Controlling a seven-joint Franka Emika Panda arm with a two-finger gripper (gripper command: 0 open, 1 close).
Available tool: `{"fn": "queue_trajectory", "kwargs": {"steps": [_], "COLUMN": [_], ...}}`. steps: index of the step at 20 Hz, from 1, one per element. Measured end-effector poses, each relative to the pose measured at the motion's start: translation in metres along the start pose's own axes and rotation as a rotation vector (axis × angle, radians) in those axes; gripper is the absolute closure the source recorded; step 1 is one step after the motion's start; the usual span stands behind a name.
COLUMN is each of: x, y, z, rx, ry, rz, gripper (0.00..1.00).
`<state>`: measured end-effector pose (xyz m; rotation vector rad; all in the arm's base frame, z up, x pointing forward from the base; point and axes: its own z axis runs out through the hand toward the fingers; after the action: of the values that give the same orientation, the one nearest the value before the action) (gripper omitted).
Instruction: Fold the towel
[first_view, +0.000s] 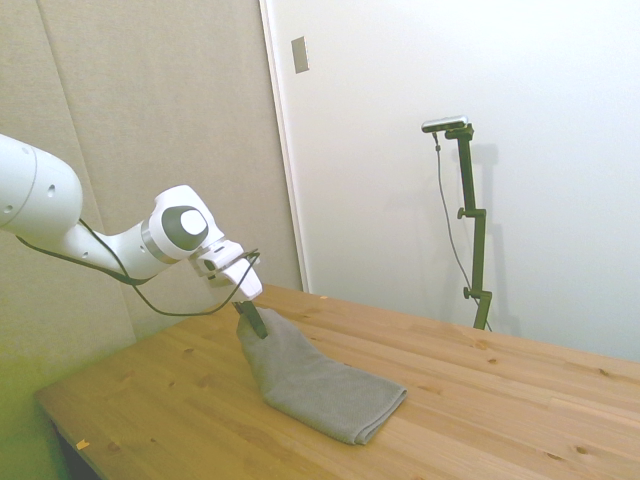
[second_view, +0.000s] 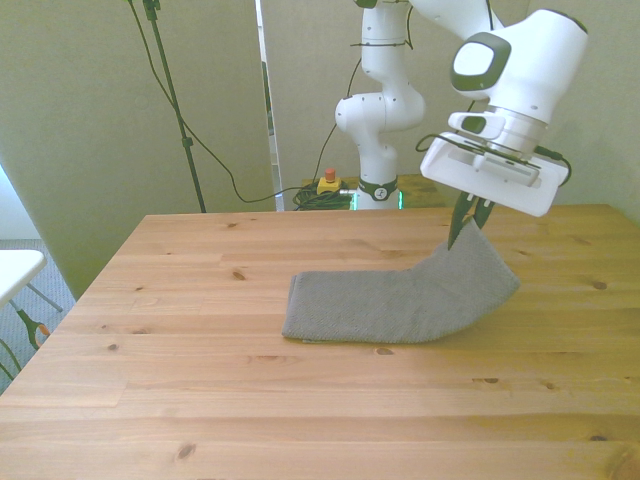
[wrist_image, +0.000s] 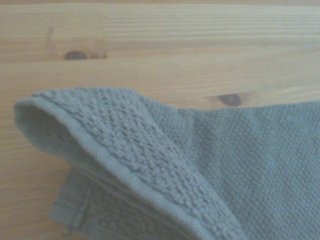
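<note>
Fold just getting going here, nowhere near finished. Gripper (second_view: 466, 218) pinched shut on one end of the towel (second_view: 400, 300), right of centre in the front view, under the big white wrist housing. That end hoisted clear of the table (second_view: 200, 400), sloping up like a little ramp, while the rest of the grey cloth lies flat across the middle of the frame.

Same story in the side view: dark fingers (first_view: 250, 320) clamped on the raised corner left of centre, towel (first_view: 320, 385) draping down and out toward the lower middle, far end resting on the wood (first_view: 500, 400).

Up close in the wrist view, a thick looped edge of towel (wrist_image: 150, 160) curling over a flatter layer beneath, so already layered by the look of it. Bare planks with a couple of knots beyond.

So, done: grab and lift. Left, as a guess: carry the held end across over the flat part, lay it down lined up with the opposite edge, let go. Probably a bit floppy on the way, so some risk of the layers sliding apart.
</note>
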<state>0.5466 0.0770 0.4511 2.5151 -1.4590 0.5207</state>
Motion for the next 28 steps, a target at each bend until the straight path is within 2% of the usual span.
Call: {"fn": "queue_trajectory", "kwargs": {"steps": [5, 12, 13, 16, 20, 23, 28], "x": [0.06, 0.135, 0.143, 0.158, 0.159, 0.158, 0.167], "y": [0.046, 0.112, 0.12, 0.134, 0.127, 0.12, 0.128], "z": [-0.001, 0.03, 0.034, 0.051, 0.072, 0.071, 0.074], "rx": [0.015, 0.002, 0.002, 0.002, 0.034, 0.079, 0.088], "ry": [-0.058, -0.108, -0.115, -0.135, -0.163, -0.187, -0.201], "rz": [0.08, 0.189, 0.202, 0.225, 0.209, 0.178, 0.183], "gripper": [1.0, 1.0, 0.0, 0.0, 0.0, 0.0, 0.0]}}
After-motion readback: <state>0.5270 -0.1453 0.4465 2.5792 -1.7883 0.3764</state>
